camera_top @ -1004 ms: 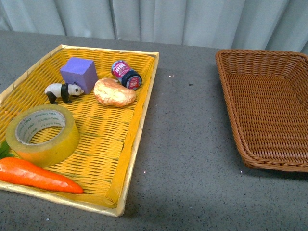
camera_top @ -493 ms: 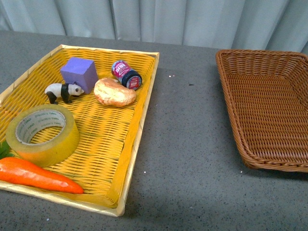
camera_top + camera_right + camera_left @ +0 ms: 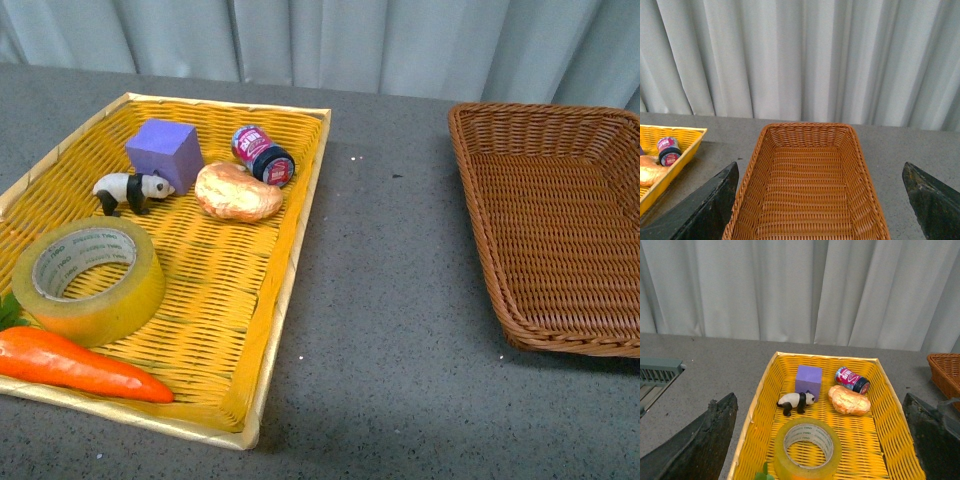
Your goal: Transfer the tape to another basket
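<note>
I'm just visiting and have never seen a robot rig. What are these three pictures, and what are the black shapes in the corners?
This robot has two arms. One picture comes from a camera on its body, looking over a grey table. The other two come from cameras on its wrists; the black shapes are the fingers of the left gripper and the right gripper, both open, holding nothing. The yellow tray holds the tape, a purple cube, a toy panda, a bread roll, a small jar and a carrot. The basket beside it is empty.
</note>
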